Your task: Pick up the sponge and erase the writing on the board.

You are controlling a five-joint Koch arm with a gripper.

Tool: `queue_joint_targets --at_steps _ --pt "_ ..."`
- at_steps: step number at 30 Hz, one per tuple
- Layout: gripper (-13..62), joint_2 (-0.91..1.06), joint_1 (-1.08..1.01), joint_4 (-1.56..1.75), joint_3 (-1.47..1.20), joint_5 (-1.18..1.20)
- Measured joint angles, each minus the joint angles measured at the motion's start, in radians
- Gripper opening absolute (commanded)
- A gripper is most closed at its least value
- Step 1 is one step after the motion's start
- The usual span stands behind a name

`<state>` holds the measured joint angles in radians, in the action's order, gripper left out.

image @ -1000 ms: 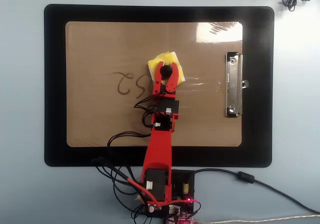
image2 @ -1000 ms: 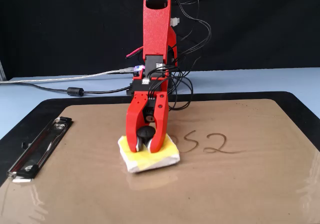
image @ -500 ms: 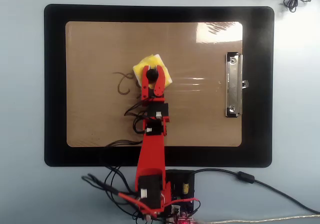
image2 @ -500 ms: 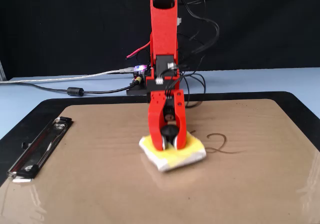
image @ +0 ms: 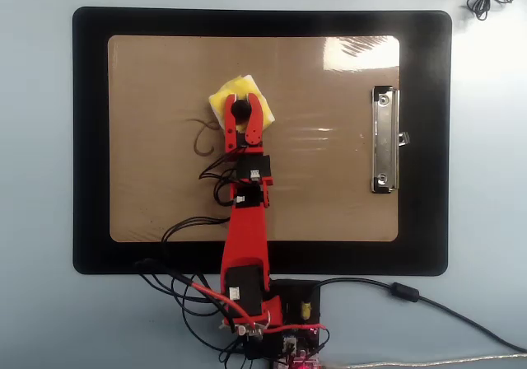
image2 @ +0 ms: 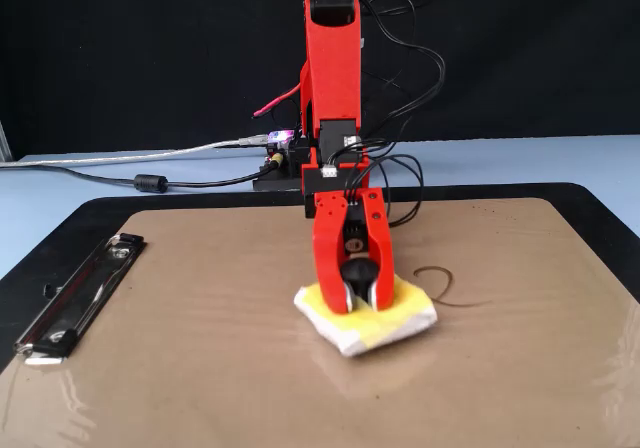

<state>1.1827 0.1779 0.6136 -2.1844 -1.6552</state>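
The yellow sponge point(image: 227, 95) lies flat on the brown board point(image: 329, 196), left of the board's middle in the overhead view. My red gripper point(image: 241, 103) is shut on the sponge's black knob point(image: 240, 108), pressing it on the board. In the fixed view the gripper point(image2: 358, 296) stands over the sponge point(image2: 400, 306) with the knob point(image2: 357, 270) between its jaws. One curved dark stroke of the writing point(image: 200, 135) shows left of the gripper; it also shows in the fixed view point(image2: 440, 285). The rest of the writing is not visible.
The board rests on a larger black mat point(image: 90, 138). The silver clip point(image: 384, 138) is at the board's right in the overhead view, at the left in the fixed view point(image2: 80, 293). Arm base and cables point(image: 272, 311) sit below the mat.
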Motion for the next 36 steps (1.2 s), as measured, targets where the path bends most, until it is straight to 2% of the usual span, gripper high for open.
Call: queue_joint_targets --at_steps 1,3,5,6,8,10,12,14,16,18,20,21,23,25,27,29,32,33,35,36 --pt "-8.0 0.081 0.005 0.003 -0.095 0.0" --pt "-8.0 0.41 0.031 -0.018 -0.5 0.002" --pt "-8.0 0.663 0.048 -0.115 -0.634 0.002" --pt "-8.0 0.721 0.048 -0.176 -0.637 0.005" --pt "-8.0 0.66 0.048 -0.227 -0.548 0.006" --pt "-8.0 0.453 0.049 -0.224 -0.321 0.006" --pt "-8.0 0.155 0.048 -0.189 -0.003 0.003" --pt "-8.0 0.067 0.048 -0.117 -0.008 0.008" --pt "-7.9 0.204 0.049 -0.107 -0.167 0.011" --pt "-8.0 0.497 0.046 -0.121 -0.518 0.012" --pt "-8.0 0.727 0.049 -0.202 -0.629 0.017" --pt "-7.9 0.727 0.048 -0.247 -0.604 0.017" --pt "-8.0 0.581 0.046 -0.264 -0.446 0.017" --pt "-8.0 0.258 0.038 -0.249 -0.08 0.015" --pt "-8.0 0.15 0.032 -0.202 -0.023 0.029" --pt "-8.0 0.244 0.031 -0.196 -0.155 0.038" --pt "-8.0 0.617 0.071 -0.213 -0.568 0.04" --pt "-8.0 0.715 0.077 -0.252 -0.594 0.046" --pt "-8.0 0.689 0.094 -0.29 -0.548 0.044" --pt "-8.0 0.571 0.089 -0.29 -0.433 0.044"
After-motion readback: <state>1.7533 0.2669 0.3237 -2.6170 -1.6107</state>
